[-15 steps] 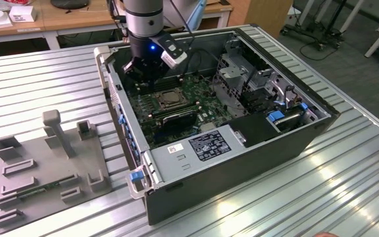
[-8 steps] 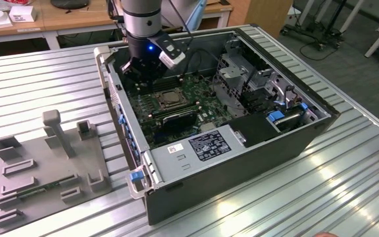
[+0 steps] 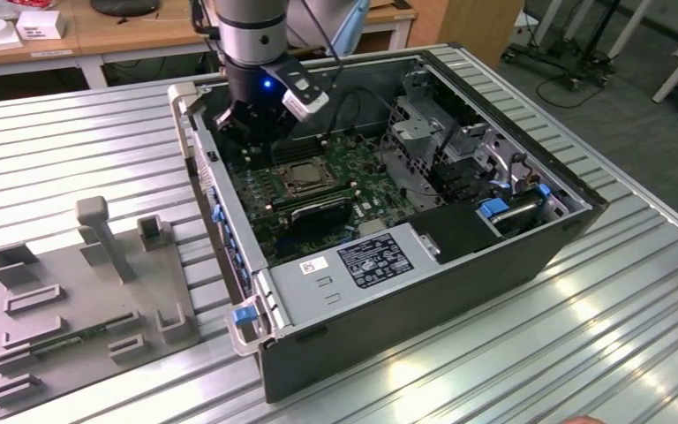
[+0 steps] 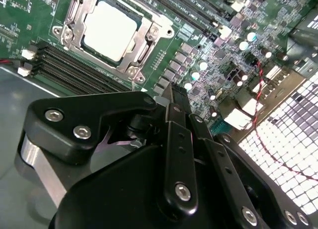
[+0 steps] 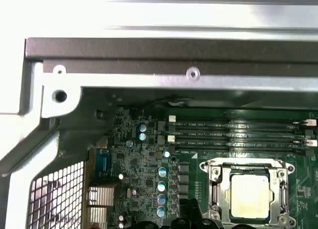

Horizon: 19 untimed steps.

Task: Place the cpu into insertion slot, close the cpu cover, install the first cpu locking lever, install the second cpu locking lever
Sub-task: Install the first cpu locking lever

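Above the motherboard's [image 4: 208, 55] far end, your gripper [image 4: 171, 93] hangs empty, jaws pressed together. Cpu [image 4: 110, 29] lies seated in the insertion slot [image 4: 130, 70], cpu cover [image 4: 149, 38] flat around it.

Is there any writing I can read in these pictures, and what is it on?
Black label on the grey metal cover in the computer case: too small to read.
White sticker beside it: too small to read.
White lettering beside the memory slots in the first wrist view: blurred.
White box on the desk: print unreadable.
Nothing is legible.
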{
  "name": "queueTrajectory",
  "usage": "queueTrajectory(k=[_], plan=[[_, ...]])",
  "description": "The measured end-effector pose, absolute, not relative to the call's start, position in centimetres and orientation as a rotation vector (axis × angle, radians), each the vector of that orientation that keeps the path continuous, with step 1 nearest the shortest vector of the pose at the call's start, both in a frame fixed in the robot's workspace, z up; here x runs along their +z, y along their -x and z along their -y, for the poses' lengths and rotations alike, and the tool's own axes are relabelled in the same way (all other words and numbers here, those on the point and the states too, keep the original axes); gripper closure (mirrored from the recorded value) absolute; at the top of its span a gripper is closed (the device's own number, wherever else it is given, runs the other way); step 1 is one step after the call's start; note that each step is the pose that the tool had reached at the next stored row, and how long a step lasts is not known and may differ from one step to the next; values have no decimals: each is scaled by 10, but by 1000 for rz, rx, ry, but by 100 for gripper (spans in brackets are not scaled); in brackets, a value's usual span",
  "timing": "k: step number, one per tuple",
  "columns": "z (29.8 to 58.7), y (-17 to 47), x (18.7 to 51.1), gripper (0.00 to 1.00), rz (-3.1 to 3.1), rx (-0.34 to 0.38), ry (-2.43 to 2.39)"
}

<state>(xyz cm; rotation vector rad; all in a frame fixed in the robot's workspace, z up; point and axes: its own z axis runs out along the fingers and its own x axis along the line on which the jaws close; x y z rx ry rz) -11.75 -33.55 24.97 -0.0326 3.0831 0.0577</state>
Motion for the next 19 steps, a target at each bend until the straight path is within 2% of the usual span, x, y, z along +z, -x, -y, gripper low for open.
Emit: queueTrajectory(k=[19], plan=[[322,119,249,90,-3082,103,31]])
